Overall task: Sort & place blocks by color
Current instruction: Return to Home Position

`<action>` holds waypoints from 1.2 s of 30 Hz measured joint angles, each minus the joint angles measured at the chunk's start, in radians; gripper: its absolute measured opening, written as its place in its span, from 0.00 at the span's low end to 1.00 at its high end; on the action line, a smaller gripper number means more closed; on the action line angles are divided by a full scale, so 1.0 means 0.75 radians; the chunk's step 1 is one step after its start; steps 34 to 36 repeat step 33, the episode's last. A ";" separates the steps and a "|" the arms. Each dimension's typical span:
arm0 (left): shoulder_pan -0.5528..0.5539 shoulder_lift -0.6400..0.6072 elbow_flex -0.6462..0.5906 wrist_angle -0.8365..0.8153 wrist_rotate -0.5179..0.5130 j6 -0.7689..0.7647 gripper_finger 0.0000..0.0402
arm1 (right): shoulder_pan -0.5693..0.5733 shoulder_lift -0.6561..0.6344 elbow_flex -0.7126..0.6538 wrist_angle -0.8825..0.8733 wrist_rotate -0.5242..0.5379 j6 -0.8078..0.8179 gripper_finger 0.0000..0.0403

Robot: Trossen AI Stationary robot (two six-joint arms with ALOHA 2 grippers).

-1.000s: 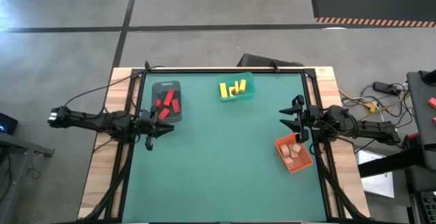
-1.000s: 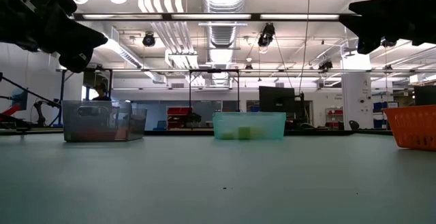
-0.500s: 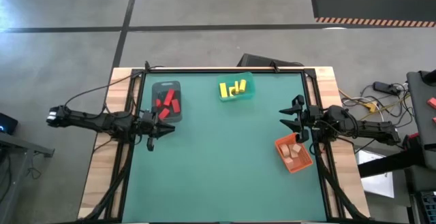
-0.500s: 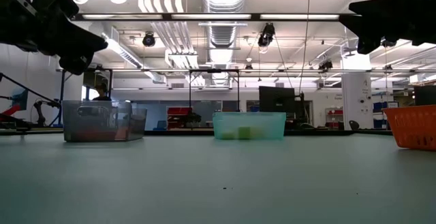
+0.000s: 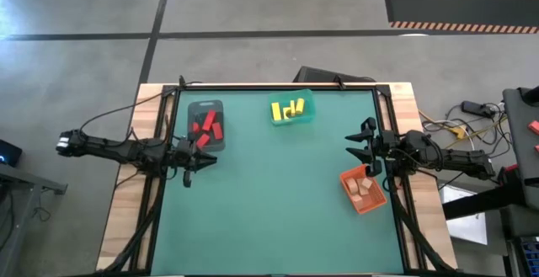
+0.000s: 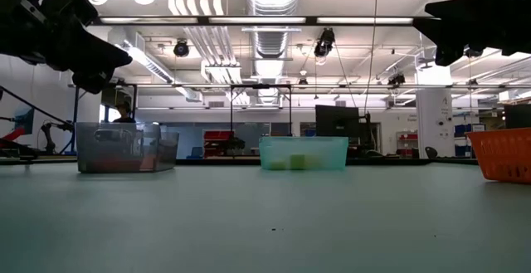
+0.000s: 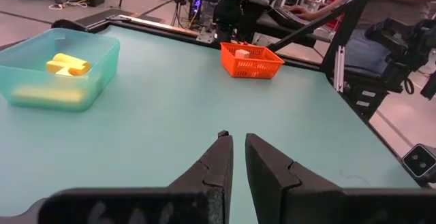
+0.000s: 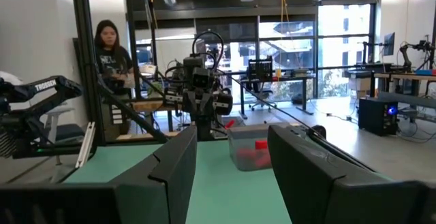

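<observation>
Red blocks (image 5: 206, 127) lie in the grey bin (image 5: 205, 107) at the table's far left. Yellow blocks (image 5: 287, 110) lie in the teal bin (image 5: 306, 109) at the far middle. Tan blocks (image 5: 364, 187) lie in the orange bin (image 5: 349, 178) at the right. My left gripper (image 5: 207, 160) hovers just on the near side of the grey bin; in its wrist view (image 7: 238, 139) only a narrow gap shows between the fingers. My right gripper (image 5: 355, 144) hovers beyond the orange bin, on its far side, partly open. Both are empty and well above the table.
The green mat (image 5: 278, 201) lies bare through the middle and near side. Dark frame rails (image 5: 160, 184) run along the table's left and right edges. People show beyond the table, one standing (image 8: 109, 43) and one seated (image 7: 381, 20). Cables and equipment (image 5: 472, 113) lie off the right side.
My left gripper has sunk a little. The right arm and all blocks have stayed put.
</observation>
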 joint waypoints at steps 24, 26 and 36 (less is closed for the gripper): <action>0.000 0.014 0.000 0.000 0.000 0.000 0.06 | 0.000 0.000 -0.001 0.001 0.000 0.000 0.42; 0.000 0.014 0.000 0.000 0.000 0.000 0.06 | 0.000 0.000 -0.001 0.000 0.000 0.000 0.42; 0.000 0.014 0.000 0.000 0.000 0.000 0.06 | 0.000 0.000 -0.001 0.000 0.000 0.000 0.42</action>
